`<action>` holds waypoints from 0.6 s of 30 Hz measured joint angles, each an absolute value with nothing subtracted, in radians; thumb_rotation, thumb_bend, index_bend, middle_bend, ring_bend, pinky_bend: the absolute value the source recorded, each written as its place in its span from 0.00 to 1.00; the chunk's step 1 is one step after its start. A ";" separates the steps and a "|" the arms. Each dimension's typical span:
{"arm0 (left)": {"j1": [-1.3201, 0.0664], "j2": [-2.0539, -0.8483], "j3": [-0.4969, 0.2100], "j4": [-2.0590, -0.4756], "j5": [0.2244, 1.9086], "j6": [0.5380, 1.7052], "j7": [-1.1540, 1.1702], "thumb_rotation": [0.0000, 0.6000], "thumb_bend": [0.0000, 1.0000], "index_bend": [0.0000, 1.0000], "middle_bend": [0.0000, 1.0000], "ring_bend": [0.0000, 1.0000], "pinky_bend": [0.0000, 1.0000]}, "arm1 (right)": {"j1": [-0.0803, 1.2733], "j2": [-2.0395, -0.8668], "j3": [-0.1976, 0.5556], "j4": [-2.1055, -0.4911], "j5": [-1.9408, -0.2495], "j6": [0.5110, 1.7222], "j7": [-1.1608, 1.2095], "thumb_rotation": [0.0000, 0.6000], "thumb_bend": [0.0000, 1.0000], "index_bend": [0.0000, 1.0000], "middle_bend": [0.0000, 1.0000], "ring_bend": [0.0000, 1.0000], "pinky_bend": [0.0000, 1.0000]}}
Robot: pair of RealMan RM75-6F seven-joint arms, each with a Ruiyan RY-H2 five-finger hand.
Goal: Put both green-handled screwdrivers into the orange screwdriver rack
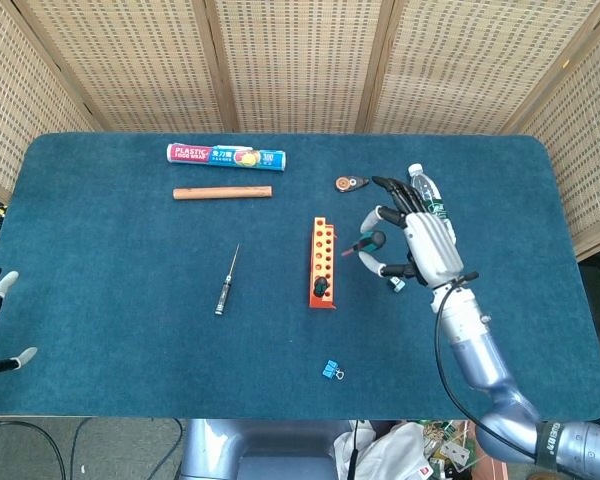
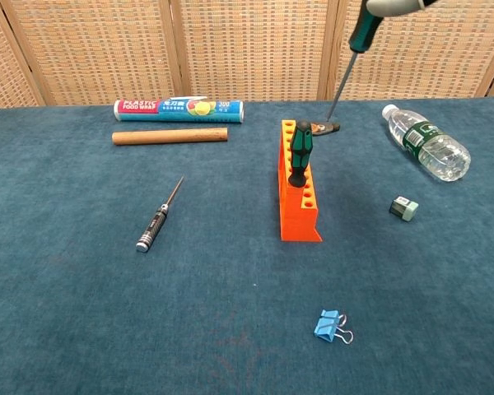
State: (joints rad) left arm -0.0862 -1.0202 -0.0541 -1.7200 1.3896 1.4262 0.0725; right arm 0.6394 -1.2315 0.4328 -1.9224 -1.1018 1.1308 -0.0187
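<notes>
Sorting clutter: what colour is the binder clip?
Blue; the binder clip shows best in the chest view.

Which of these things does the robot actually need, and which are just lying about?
Needed:
- orange rack
- green-handled screwdriver already in the rack
- second screwdriver, held by the right robot hand

Lying about:
- black screwdriver
- food wrap
- wooden stick
- water bottle
- binder clip

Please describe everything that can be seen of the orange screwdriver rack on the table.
The orange screwdriver rack looks like plastic, a long narrow block with two rows of round holes along its top. It stands on the blue table cloth, its length running away from the robot. One green-handled screwdriver stands upright in a hole; the other holes look empty. No hand touches it.
</notes>
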 measured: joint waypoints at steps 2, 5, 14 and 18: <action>-0.089 -1.022 -0.055 -1.718 1.384 1.421 0.075 1.00 0.00 0.00 0.00 0.00 0.00 | 0.657 -1.240 0.441 -1.922 -1.080 1.128 -0.033 1.00 0.39 0.61 0.08 0.00 0.00; -0.092 -1.025 -0.056 -1.717 1.380 1.414 0.078 1.00 0.00 0.00 0.00 0.00 0.00 | 0.685 -1.257 0.450 -1.919 -1.045 1.123 -0.056 1.00 0.39 0.61 0.08 0.00 0.00; -0.090 -1.025 -0.057 -1.718 1.386 1.424 0.078 1.00 0.00 0.00 0.00 0.00 0.00 | 0.754 -1.308 0.445 -1.911 -0.964 1.108 -0.153 1.00 0.39 0.62 0.08 0.00 0.00; -0.089 -1.023 -0.056 -1.719 1.389 1.427 0.075 1.00 0.00 0.00 0.00 0.00 0.00 | 0.781 -1.335 0.434 -1.899 -0.947 1.114 -0.199 1.00 0.39 0.62 0.08 0.00 0.00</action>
